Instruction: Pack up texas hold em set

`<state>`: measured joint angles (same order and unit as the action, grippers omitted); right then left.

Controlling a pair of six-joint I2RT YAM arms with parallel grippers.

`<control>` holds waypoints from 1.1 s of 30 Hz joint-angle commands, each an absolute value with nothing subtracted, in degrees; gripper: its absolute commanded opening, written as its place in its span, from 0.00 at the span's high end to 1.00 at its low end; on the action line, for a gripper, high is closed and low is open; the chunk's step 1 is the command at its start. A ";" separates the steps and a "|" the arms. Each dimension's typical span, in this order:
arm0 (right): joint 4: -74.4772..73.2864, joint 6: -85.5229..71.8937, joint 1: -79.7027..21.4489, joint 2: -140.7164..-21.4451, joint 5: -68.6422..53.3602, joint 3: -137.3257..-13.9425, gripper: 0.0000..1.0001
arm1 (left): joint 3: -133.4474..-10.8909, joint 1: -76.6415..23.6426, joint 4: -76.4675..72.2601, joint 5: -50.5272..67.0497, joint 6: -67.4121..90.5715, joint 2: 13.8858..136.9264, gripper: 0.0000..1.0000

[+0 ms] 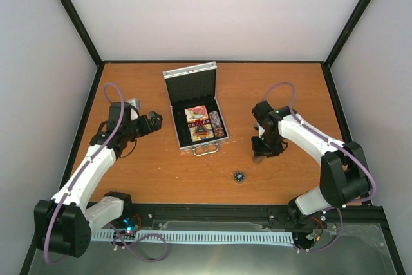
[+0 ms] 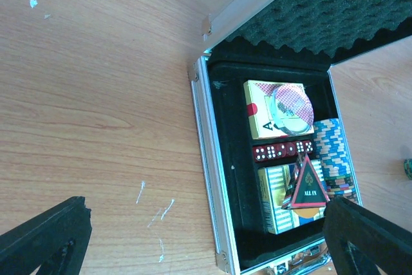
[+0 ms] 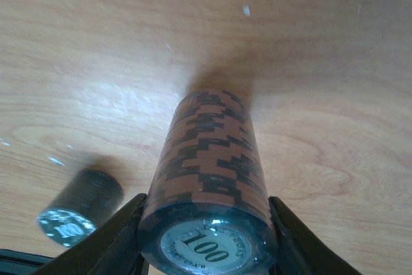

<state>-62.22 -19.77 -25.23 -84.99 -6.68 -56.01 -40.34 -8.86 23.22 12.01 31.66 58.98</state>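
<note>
Top external view. My two arms flank a small flat silver aluminium case [image 1: 174, 127], which lies open at the middle of the brown wooden table [image 1: 290, 94]. Its lid [image 1: 190, 83] stands up on the far side and its metal handle [image 1: 206, 151] faces my bases. My left gripper [image 1: 154, 120] hangs just left of the case. My right gripper [image 1: 259, 154] points down at the table to the right of it. A short dark chip stack [image 1: 239, 176] rests alone on the wood, nearer my bases.

Left wrist view. Left gripper [image 2: 206, 243] released, its black fingers [image 2: 45, 236] spread wide with nothing between them, above the table beside the case's left rim [image 2: 209, 172]. Black egg-crate foam [image 2: 322, 4] lines the lid. In the black-lined tray:
- a yellow-and-white card pack [image 2: 261, 123] with a clear round disc [image 2: 291, 104] on it
- a row of red dice [image 2: 282, 151]
- a second, patterned card pack [image 2: 273, 207]
- a red-and-black triangular button [image 2: 307, 185] marked ALL IN, lying over that pack
- a row of blue-and-white chips [image 2: 329, 149] along the right wall

Right wrist view. Right gripper [image 3: 206, 223] clenched on a brown-and-black striped chip stack [image 3: 209, 159], one finger against each side, the end chip marked 100 facing the camera. The short dark chip stack [image 3: 80, 207] rests on the table to the left, apart from it. Whether the held stack touches the wood I cannot tell.
</note>
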 commanded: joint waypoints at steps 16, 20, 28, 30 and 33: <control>-31.10 -12.40 -38.70 -84.29 -2.06 -74.19 0.75 | -53.31 -8.99 24.21 17.08 49.38 62.24 0.00; -24.55 -10.79 -45.16 -89.71 1.57 -75.95 0.74 | -53.26 -8.96 24.69 16.20 51.32 62.04 0.00; -21.54 -7.01 -51.82 -101.59 7.47 -83.06 0.74 | -53.85 -8.96 25.98 14.59 53.14 60.08 0.00; -22.15 -5.88 -52.71 -104.94 9.01 -85.99 0.75 | -53.20 -8.96 26.09 15.24 53.45 59.90 0.00; -23.05 -5.28 -53.34 -109.42 11.43 -89.57 0.75 | -52.81 -8.96 26.35 15.28 53.66 59.65 0.00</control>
